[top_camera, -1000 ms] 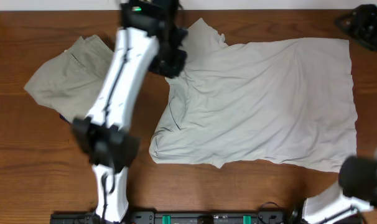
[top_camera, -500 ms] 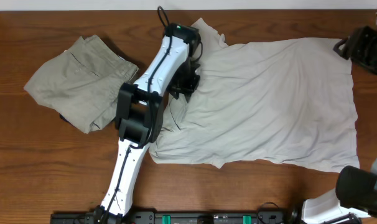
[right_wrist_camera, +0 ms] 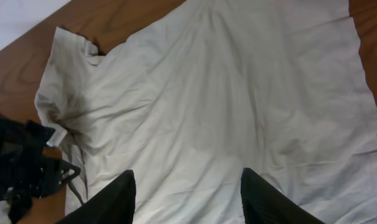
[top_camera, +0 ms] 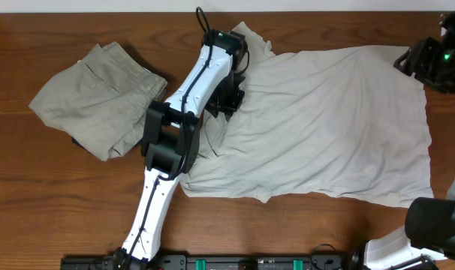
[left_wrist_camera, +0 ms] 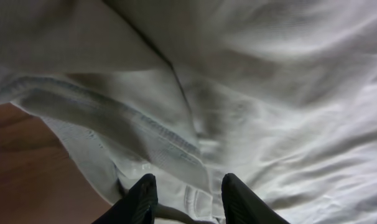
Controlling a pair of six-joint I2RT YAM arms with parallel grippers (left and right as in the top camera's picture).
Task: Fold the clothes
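Observation:
One of the clothes, a pale off-white T-shirt [top_camera: 325, 127], lies spread out on the wooden table, wrinkled and bunched at the collar end on the left. My left gripper [top_camera: 226, 101] hovers low over that bunched collar area. In the left wrist view it [left_wrist_camera: 188, 186] is open, and the shirt's collar hem and a small label [left_wrist_camera: 198, 202] lie under the gap. My right gripper [top_camera: 419, 61] is high over the shirt's far right corner. In the right wrist view it [right_wrist_camera: 188, 180] stands open and empty above the shirt [right_wrist_camera: 226, 93].
Darker khaki trousers [top_camera: 92, 97] lie crumpled at the far left, beside the left arm [top_camera: 190, 97]. Bare wood [top_camera: 287, 232] shows along the table's front edge. The left arm's dark wrist [right_wrist_camera: 27, 162] appears at the left of the right wrist view.
The left arm came down and settled over the collar, and its jaws opened. The right arm came lower over the shirt's far right corner.

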